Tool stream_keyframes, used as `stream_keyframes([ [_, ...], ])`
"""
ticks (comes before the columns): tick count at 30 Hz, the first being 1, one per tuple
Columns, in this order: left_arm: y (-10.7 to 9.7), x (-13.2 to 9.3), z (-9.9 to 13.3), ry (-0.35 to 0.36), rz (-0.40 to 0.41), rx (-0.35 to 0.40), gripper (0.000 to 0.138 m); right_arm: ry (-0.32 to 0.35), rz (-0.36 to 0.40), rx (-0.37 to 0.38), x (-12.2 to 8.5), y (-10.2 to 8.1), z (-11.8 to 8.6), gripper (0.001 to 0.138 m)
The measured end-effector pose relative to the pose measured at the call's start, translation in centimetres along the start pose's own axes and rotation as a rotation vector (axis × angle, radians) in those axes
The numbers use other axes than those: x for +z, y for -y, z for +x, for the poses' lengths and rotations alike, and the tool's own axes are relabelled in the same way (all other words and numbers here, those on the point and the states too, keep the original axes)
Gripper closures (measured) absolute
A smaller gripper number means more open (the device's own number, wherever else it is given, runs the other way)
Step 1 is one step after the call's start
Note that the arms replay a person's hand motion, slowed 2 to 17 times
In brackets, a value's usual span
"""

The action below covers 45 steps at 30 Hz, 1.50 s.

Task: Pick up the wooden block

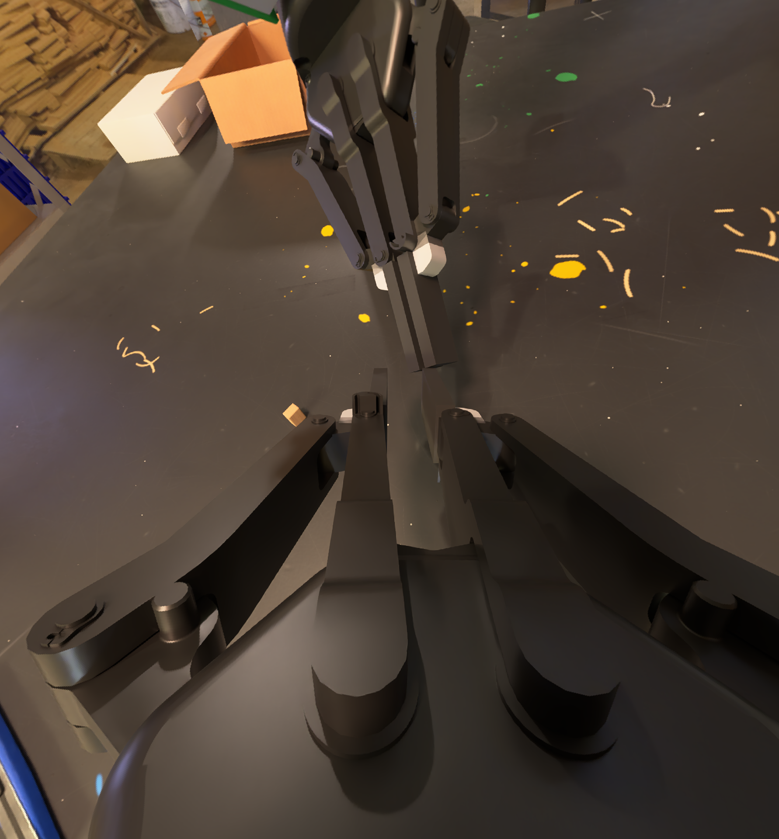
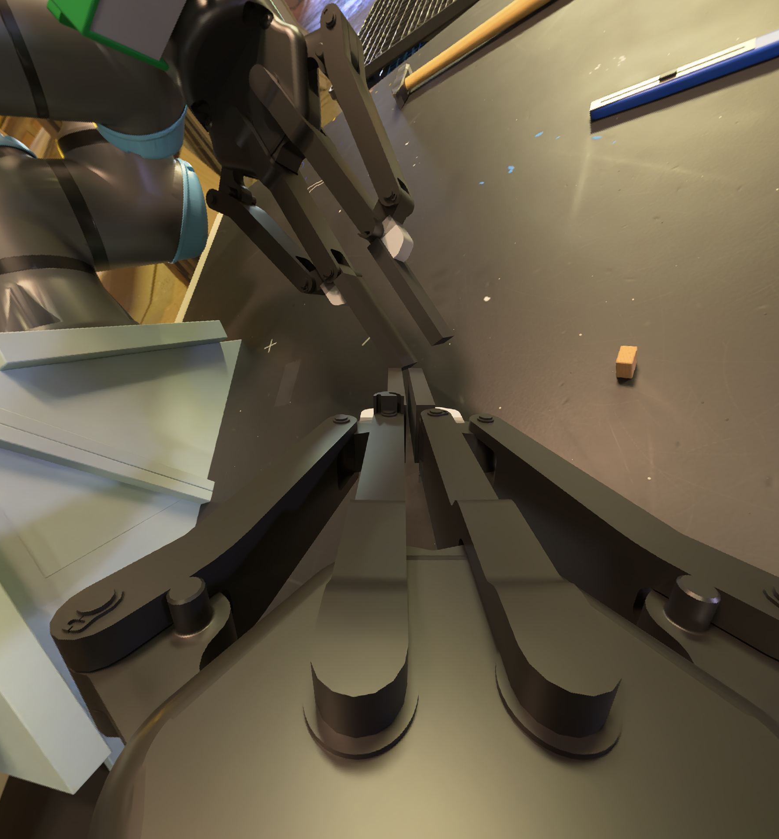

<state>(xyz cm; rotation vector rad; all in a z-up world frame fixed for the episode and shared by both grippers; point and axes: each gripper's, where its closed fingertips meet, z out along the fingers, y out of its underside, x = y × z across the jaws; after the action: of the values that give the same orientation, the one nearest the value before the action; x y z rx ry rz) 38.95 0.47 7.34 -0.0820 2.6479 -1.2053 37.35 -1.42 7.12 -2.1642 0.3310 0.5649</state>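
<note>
The little wooden block (image 2: 626, 361) sits alone on the surface (image 2: 651, 249), not picked up, and the left (image 1: 406, 386) pincer is slightly open, the right (image 2: 409, 379) clenched on nothing.

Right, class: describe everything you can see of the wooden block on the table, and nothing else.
The wooden block is a small, light tan cuboid with plain, smooth faces and crisp edges, a little longer than it is wide. It lies flat on the dark table, casting a short shadow. Nothing touches it but the table. In the left wrist view the wooden block sits just left of the left gripper, outside its slightly open fingers. In the right wrist view it lies well off to the right of the right gripper.
</note>
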Motion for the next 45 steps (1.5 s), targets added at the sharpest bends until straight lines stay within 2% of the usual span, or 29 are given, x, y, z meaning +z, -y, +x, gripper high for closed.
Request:
stream_keyframes([
  [9,0.5,-0.1,0.9,0.042,0.009,0.15,0.119,0.089,-0.01,0.119,0.1,-0.2,0.0,0.135],
  [12,1.0,-0.1,1.2,0.043,0.024,0.178,0.119,0.117,-0.011,0.152,0.1,-0.3,0.0,0.135],
  [22,0.9,0.1,1.5,0.056,0.0,0.257,0.119,0.199,-0.011,0.245,0.2,-0.4,0.1,0.135],
  [32,0.9,0.5,2.0,0.046,-0.001,0.287,0.124,0.238,-0.039,0.294,0.4,-0.9,0.1,0.135],
  [45,0.9,0.8,2.4,0.037,0.004,0.294,0.13,0.277,-0.078,0.32,0.9,-1.5,-0.1,0.135],
])
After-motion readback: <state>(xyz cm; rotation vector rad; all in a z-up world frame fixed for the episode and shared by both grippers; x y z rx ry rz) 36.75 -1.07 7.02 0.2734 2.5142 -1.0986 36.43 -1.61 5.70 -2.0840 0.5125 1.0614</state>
